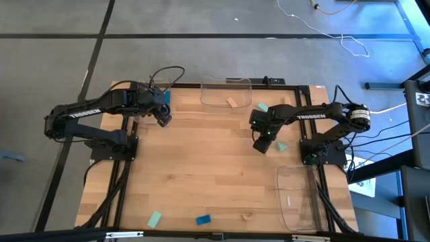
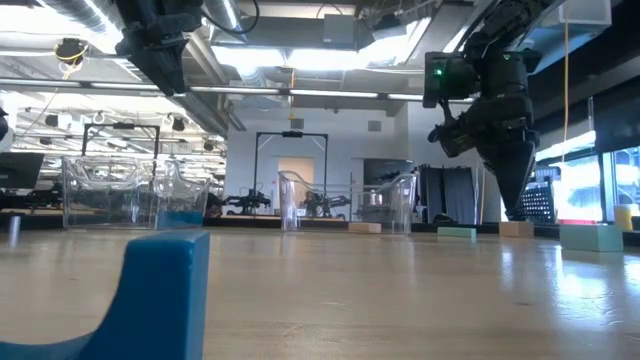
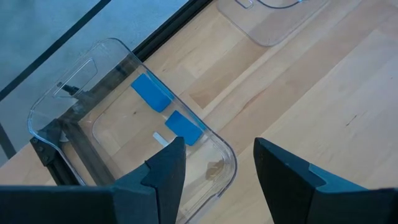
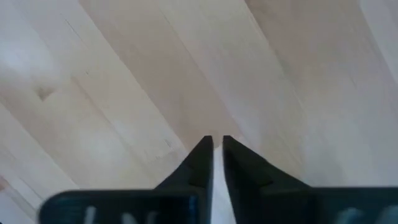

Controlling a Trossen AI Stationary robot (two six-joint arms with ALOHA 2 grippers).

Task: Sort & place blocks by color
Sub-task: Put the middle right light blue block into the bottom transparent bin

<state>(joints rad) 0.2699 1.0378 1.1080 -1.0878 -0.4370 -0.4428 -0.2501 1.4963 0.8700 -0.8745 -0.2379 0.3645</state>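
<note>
- Hovering over the far left part of the wooden desk [image 1: 201, 168], the left end effector [image 1: 163, 119] has its 2 fingers [image 3: 165, 171] partly open and holds nothing.
- Just below and beside it, in the left wrist view, stands a clear tray [image 3: 59, 112] at the far left corner; 2 blue blocks [image 3: 151, 93] lie flat inside it, close to each other.
- The right end effector [image 1: 261, 144] hangs over the right half of the desk, pointing down, its fingers almost closed with only a thin gap; nothing is seen between them, and bare wood is under the tips in the right wrist view.
- A 2nd clear tray [image 1: 208, 101] stands at the far edge in the middle, with 1 tan block [image 1: 232, 102] inside it.
- A mint green block [image 1: 262, 106] lies just to the right of that tray, and another mint green block [image 1: 282, 146] lies near the right end effector.
- A 3rd clear tray [image 1: 285, 202] sits at the near right corner.
- At the near edge lie 1 mint green block [image 1: 154, 219] and 1 blue block [image 1: 203, 219], a little apart from each other.
- In the low view the blue block [image 2: 140, 295] is very near the camera.
</note>
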